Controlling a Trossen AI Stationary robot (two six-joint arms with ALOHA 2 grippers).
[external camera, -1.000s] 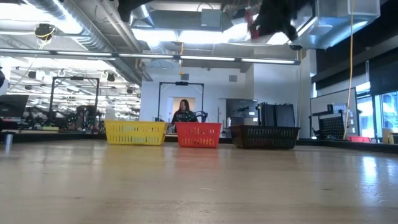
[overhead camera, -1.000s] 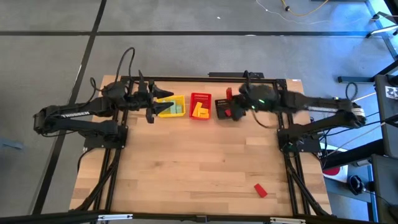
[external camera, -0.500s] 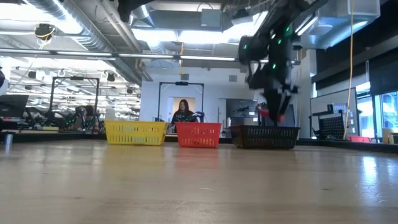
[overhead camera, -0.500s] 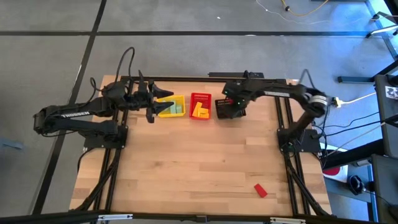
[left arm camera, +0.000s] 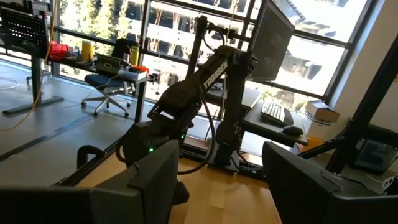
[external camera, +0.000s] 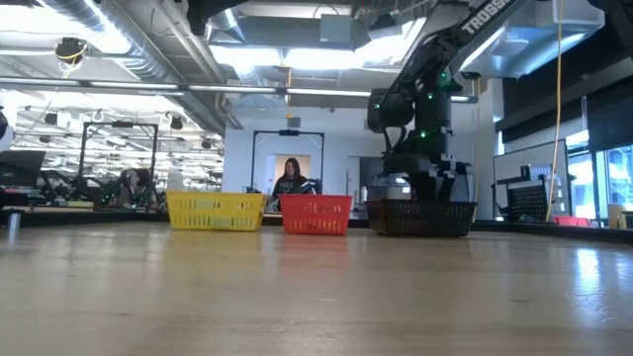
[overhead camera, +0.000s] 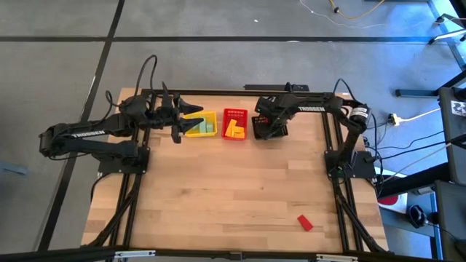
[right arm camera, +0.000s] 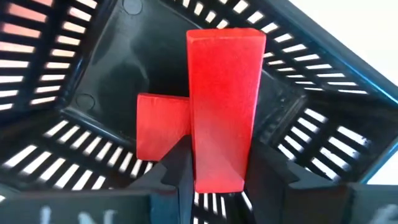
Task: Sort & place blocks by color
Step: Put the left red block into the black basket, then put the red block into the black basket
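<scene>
right gripper (right arm camera: 214, 177) now lowered into black basket (right arm camera: 93, 74), clamping red block (right arm camera: 221, 106) (second already inside); release pending.

two dark, matte black six-joint arms are showing white "trossen" lettering along their links. the left arm (overhead camera: 95, 133) is trailing a looping black cable behind its wrist, well back from its dark two-finger gripper (overhead camera: 191, 118). the right arm (external camera: 427, 94) is glowing with small green indicator lights just above its dark gripper (external camera: 427, 188), and its broad fingers (right arm camera: 180, 180) are looking flat-sided and black.
</scene>
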